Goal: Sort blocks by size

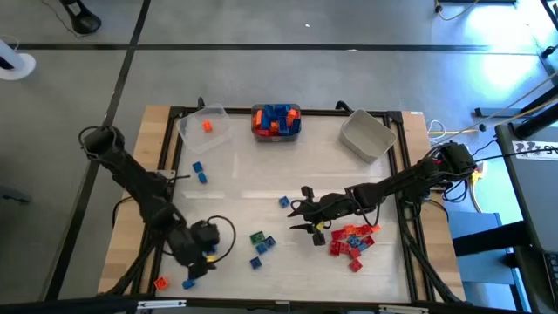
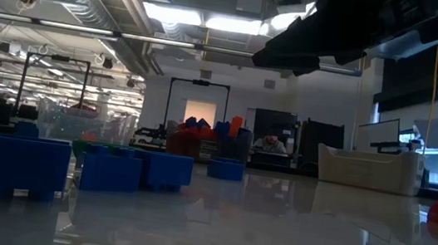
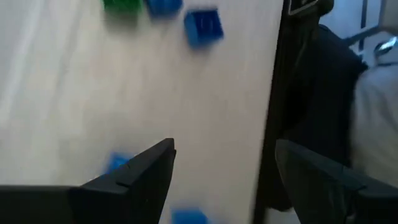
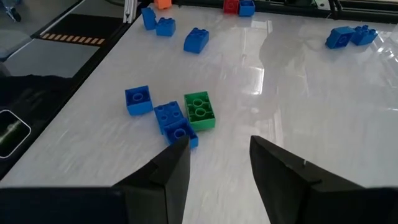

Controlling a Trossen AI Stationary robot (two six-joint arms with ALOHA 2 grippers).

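Two grippers low over the table, blocks scattered around the green block (image 1: 256, 236).

From above I see the left gripper (image 1: 202, 247) just left of it, the right gripper (image 1: 305, 216) right, beside the red pile (image 1: 352, 241). My left wrist shows fingers (image 3: 140, 177) spread, holding nothing. My right wrist shows fingers (image 4: 171, 171) parted, empty, near green.

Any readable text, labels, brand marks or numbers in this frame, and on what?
None can be read.
Paper sheet right of the table: dark print, too small to read.
Blocks: studs show no legible brand mark.
Bins: no label visible.
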